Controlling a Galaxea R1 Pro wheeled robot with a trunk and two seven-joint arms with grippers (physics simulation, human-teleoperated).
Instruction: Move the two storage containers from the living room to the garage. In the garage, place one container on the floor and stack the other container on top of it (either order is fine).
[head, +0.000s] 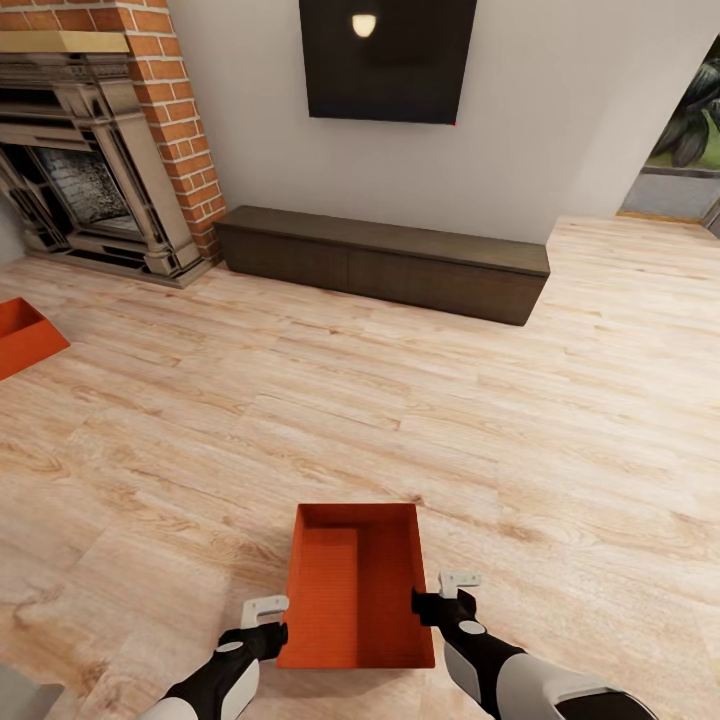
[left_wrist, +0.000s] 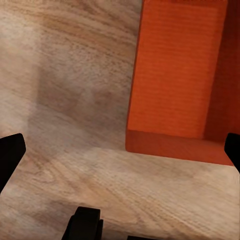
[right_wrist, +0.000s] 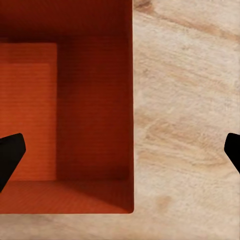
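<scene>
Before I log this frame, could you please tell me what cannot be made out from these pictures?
- Second storage container: cut off by the head view's left edge, so its contents stay unseen.
- Near storage container: its outer walls are hidden from above in the head view.
- Left gripper and right gripper: in the wrist views only dark fingertips reach in from the edges.
- Fireplace: cut off at the left.

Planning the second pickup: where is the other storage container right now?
In the head view the other storage container sits on the wood floor at the far left edge, partly cut off, in front of the fireplace.
</scene>
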